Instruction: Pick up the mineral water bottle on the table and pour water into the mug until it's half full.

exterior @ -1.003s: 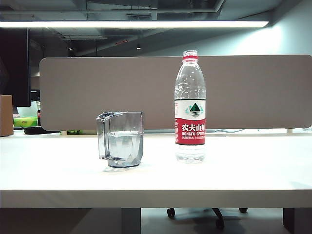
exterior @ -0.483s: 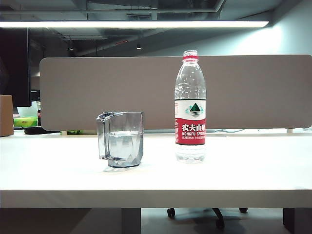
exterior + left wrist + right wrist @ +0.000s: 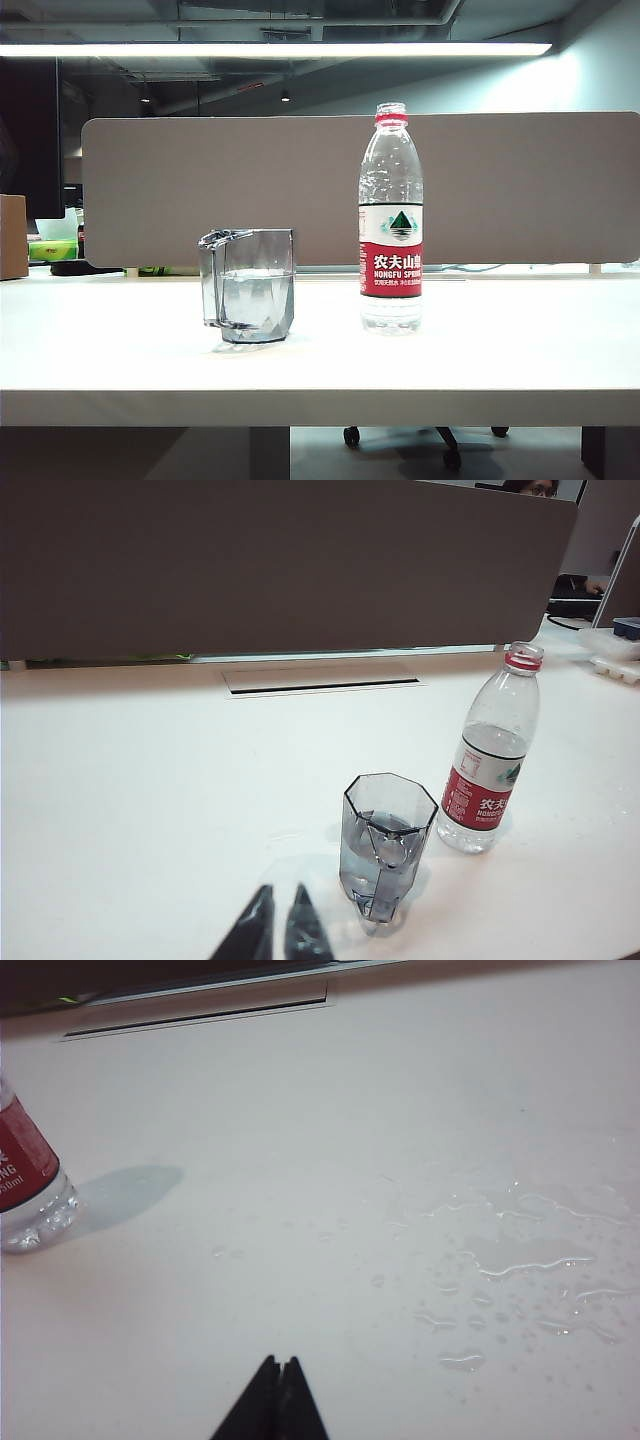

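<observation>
Uncapped, thin-walled mineral water bottle (image 3: 390, 220) mid-table looks squashy: grip at the label; left gripper (image 3: 277, 925) slightly parted, right gripper (image 3: 279, 1392) closed, both empty.

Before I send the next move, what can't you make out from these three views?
- Both arms: absent from the exterior view; only claw tips show, left claw, right claw, cut by the wrist views' edges.
- Mineral water bottle: in the right wrist view, only its lower part shows.
- Mug: outside the right wrist view.
- Water spilled on the table: not discernible in the exterior view.
</observation>
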`<control>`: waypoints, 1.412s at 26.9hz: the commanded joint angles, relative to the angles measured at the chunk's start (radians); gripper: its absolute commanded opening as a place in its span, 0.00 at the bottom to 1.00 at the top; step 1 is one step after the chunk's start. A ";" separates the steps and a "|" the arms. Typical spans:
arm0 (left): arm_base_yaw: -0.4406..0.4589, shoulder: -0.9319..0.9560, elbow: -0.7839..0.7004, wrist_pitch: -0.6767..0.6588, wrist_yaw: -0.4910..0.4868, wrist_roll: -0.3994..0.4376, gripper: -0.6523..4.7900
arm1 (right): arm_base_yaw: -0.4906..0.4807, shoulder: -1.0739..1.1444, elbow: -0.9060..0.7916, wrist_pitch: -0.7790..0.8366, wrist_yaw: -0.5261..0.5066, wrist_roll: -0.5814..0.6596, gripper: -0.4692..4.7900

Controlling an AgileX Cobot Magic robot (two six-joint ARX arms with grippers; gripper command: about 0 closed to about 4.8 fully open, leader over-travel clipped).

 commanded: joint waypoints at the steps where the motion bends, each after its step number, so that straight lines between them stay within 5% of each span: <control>1: -0.001 0.000 0.005 0.011 0.000 0.002 0.16 | 0.001 -0.039 0.003 -0.008 0.005 0.002 0.12; 15: -0.001 -0.001 0.005 0.011 0.000 0.005 0.16 | 0.000 -0.050 0.004 -0.007 0.005 0.002 0.12; 18: -0.002 -0.008 -0.033 0.057 -0.048 0.148 0.16 | 0.000 -0.050 0.004 -0.007 0.005 0.002 0.12; 20: 0.002 -0.008 -0.109 0.130 -0.173 0.208 0.16 | 0.000 -0.049 0.004 -0.006 0.005 0.002 0.12; 22: 0.002 -0.008 -0.213 0.274 -0.318 0.194 0.16 | 0.000 -0.049 0.004 -0.007 0.005 0.002 0.12; 25: 0.002 -0.008 -0.326 0.392 -0.405 0.154 0.16 | 0.001 -0.049 0.004 -0.007 0.005 0.002 0.12; 38: -0.001 -0.008 -0.457 0.349 -0.404 0.054 0.16 | 0.001 -0.049 0.004 -0.007 0.005 0.002 0.12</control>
